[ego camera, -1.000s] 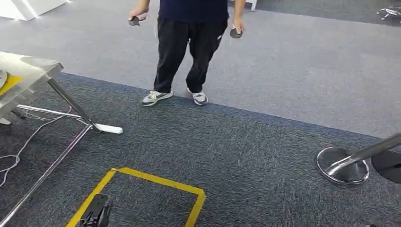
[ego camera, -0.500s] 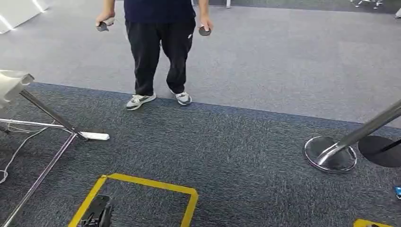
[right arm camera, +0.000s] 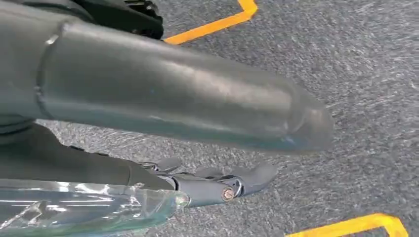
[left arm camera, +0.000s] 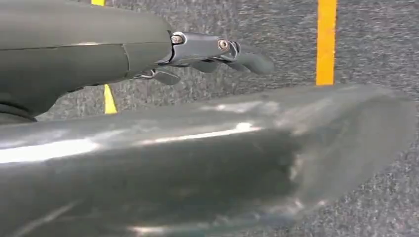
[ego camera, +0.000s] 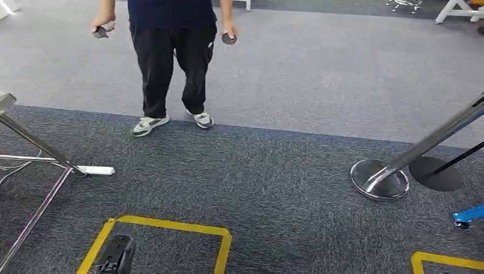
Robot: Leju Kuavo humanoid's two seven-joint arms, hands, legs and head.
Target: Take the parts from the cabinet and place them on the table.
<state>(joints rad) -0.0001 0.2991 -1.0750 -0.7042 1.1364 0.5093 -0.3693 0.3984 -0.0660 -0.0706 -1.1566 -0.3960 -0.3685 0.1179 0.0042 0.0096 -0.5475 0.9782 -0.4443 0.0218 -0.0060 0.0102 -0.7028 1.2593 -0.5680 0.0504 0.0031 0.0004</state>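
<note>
No cabinet or parts appear in these frames. The steel table shows as a corner (ego camera: pixel 5 103) and slanted legs (ego camera: pixel 35 144) at the far left of the head view. My left hand (ego camera: pixel 116 257) hangs low at the bottom edge, over a square of yellow tape (ego camera: pixel 171 228). In the left wrist view, my left hand (left arm camera: pixel 217 52) has its fingers stretched out over grey carpet and holds nothing. My right hand (right arm camera: pixel 217 185) also hangs above the carpet with fingers extended and nothing in them. A clear glossy edge (right arm camera: pixel 74 207) lies beside it; I cannot tell what it is.
A person (ego camera: pixel 171 57) stands ahead on the carpet, a small dark controller in each hand. A white power strip (ego camera: pixel 94 169) and cables lie by the table legs. At the right are a chrome post base (ego camera: pixel 379 178), a black round base (ego camera: pixel 436 173), a blue object (ego camera: pixel 469 216) and more yellow tape (ego camera: pixel 448 261).
The whole head picture has slid left: the camera has turned right. The table top has nearly left the frame, and the blue object and second tape mark have come in at the right.
</note>
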